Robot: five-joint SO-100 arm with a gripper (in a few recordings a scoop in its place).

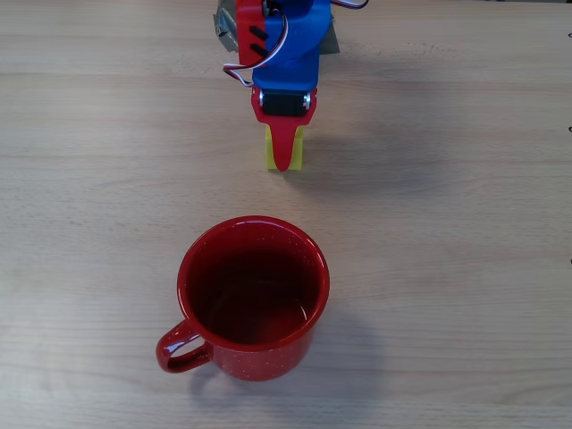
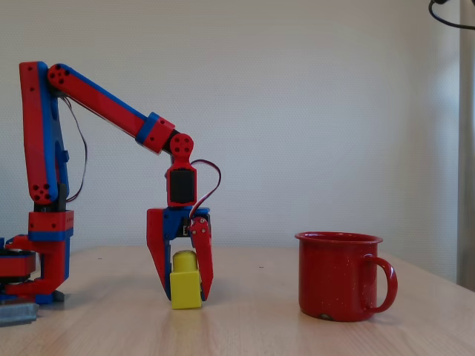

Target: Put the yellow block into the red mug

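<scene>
Gripper [image 2: 185, 285] down at the table [image 2: 297, 334], red fingers [image 2: 202, 259] clamped on either side of the yellow block [image 2: 185, 285]. The block stands upright, long axis vertical, stud on top, resting on the wood. The red mug [image 2: 339, 276] sits well apart, handle away from the arm in the fixed view. No readable writing.

Just a light wooden table [image 1: 465, 223] with visible grain running left to right, pretty plain. Behind it in the fixed view there's a white textured wall [image 2: 312, 111], and over on the far right a pale curtain [image 2: 466, 148] hangs down.
</scene>
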